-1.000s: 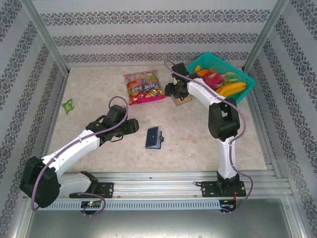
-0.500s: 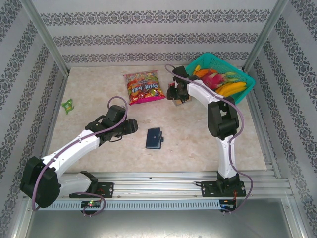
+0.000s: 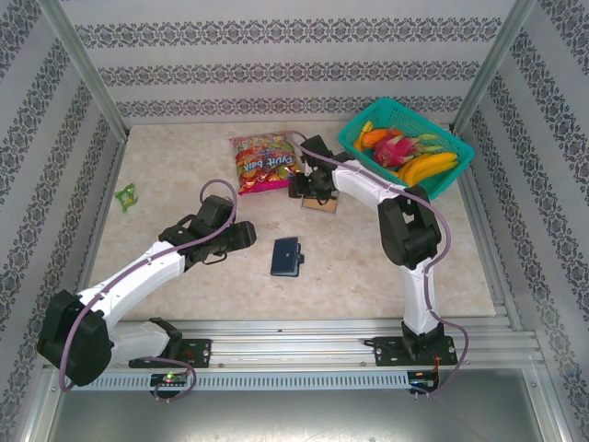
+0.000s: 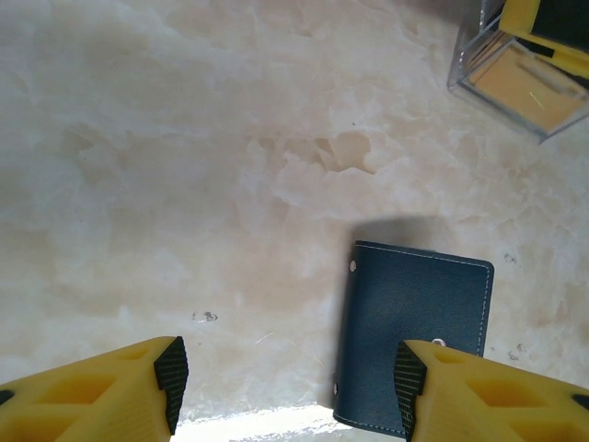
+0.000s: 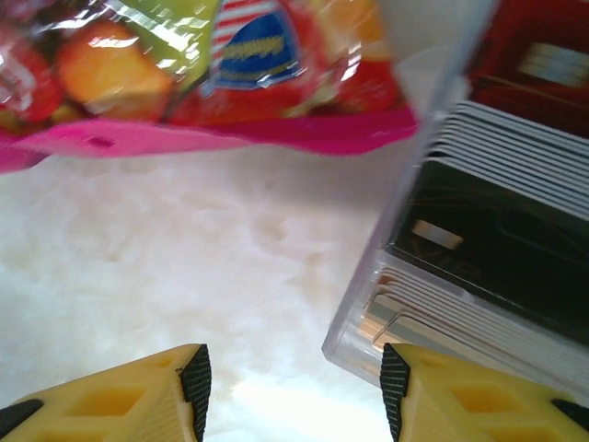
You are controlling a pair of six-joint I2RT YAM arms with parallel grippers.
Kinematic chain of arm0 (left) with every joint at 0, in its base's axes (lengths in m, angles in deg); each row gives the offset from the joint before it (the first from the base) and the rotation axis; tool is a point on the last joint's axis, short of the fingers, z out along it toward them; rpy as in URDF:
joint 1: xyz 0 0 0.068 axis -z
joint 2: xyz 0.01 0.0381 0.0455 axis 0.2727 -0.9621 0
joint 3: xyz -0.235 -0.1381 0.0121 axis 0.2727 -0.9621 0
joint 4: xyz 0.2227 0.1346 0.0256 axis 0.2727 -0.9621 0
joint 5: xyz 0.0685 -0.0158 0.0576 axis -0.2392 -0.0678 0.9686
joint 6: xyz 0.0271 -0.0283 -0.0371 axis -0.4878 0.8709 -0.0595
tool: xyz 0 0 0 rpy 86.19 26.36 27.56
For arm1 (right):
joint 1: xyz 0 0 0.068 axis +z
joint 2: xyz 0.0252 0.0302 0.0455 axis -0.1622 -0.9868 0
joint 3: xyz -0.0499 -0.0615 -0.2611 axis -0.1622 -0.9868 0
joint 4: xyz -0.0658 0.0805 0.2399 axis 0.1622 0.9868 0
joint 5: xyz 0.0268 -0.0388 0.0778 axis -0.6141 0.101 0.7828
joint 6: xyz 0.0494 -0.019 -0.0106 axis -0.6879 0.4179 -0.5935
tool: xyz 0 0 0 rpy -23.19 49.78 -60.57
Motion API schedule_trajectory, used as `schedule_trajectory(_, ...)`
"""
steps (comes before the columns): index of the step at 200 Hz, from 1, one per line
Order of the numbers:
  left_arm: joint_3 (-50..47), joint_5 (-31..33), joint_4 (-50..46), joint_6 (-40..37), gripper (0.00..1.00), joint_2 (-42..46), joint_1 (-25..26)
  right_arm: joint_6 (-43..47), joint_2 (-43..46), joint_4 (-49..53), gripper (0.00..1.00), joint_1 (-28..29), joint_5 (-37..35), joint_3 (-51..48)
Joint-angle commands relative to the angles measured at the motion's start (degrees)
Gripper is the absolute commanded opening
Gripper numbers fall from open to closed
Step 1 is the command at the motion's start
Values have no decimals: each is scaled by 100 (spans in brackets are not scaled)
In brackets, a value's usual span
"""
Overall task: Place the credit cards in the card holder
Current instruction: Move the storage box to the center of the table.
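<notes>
The card holder [image 3: 287, 256], a shut navy wallet, lies flat at mid-table. In the left wrist view the card holder [image 4: 419, 331] sits just ahead of my left gripper [image 4: 285, 382], whose right finger overlaps its near edge. That gripper [image 3: 248, 236] is open and holds nothing. The credit cards [image 5: 492, 212] stand stacked inside a clear box [image 5: 442, 304], with a black one facing me and a red one behind. My right gripper [image 5: 294, 387] is open above bare table, its right fingertip [image 5: 394, 391] at the box's near corner. From above, it [image 3: 297, 184] hovers beside the box [image 3: 323, 203].
A colourful snack bag [image 3: 268, 163] lies just left of the right gripper, and in the right wrist view the bag [image 5: 202, 74] is close ahead. A teal basket [image 3: 457, 147] of fruit stands at the back right. A small green wrapper [image 3: 126, 194] lies at the far left.
My right arm has swung left from beside the basket toward the snack bag, and the box has shifted left and nearer with it. Its jaws have narrowed slightly. The left arm is still.
</notes>
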Motion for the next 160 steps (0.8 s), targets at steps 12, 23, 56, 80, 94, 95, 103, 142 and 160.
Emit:
schedule_trajectory(12, 9, 271, -168, 186, 63, -202, -88, -757, 36, -52, 54, 493, 819, -198)
schedule_trajectory(23, 18, 311, -166, 240, 63, -233, -91, -903, 85, -212, 54, 614, 1041, -171)
schedule_trajectory(56, -16, 200, 106, 386, 63, -360, -177, -432, 421, 198, 54, 628, 911, 413)
schedule_trajectory(80, 88, -257, 555, 500, 65, -678, -231, 185, 678, 531, 58, 182, 138, 543)
schedule_trajectory(94, 199, -547, 838, 628, 65, -965, -269, 384, 712, 498, 60, -140, 75, 545)
schedule_trajectory(95, 209, -568, 863, 642, 65, -991, -276, 399, 708, 490, 60, -163, 82, 549)
schedule_trajectory(103, 279, -733, 1035, 752, 66, -1182, -310, 489, 646, 471, 60, -325, 107, 577)
schedule_trajectory(142, 710, -1614, 1907, 1280, 65, -2236, -446, 705, -39, 602, 63, -834, 860, 1067)
schedule_trajectory(160, 841, -1883, 2315, 1541, 65, -2644, -453, 626, -321, 588, 63, -932, 1292, 1199)
